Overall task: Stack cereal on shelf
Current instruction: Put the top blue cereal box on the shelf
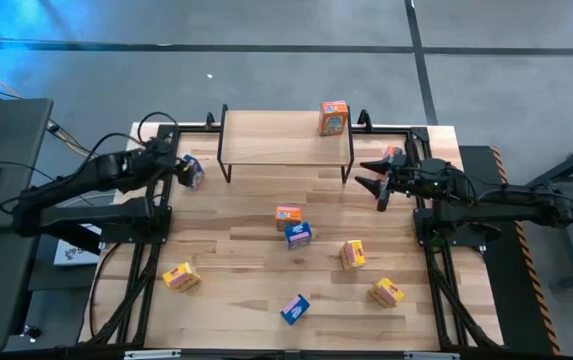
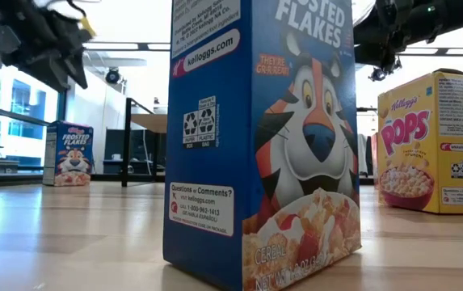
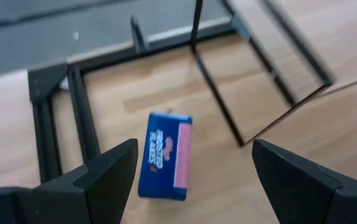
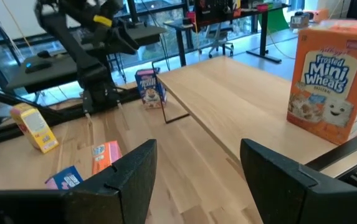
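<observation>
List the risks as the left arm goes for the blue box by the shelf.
The left gripper hangs with jaws open over the blue box, which stands close to the shelf leg; a finger could catch the leg. The orange box sits near the shelf's right end, where a careless placement could knock it off.

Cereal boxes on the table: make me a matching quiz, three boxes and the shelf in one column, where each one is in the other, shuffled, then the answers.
Column one:
1. orange box
2. blue box
3. yellow box
4. shelf

Column two:
A. under the open left gripper, left of the shelf
B. standing on the shelf, at its right end
C. on the table near the front left corner
D. at the back of the table

Pairs: 1-B, 2-A, 3-C, 4-D
</observation>
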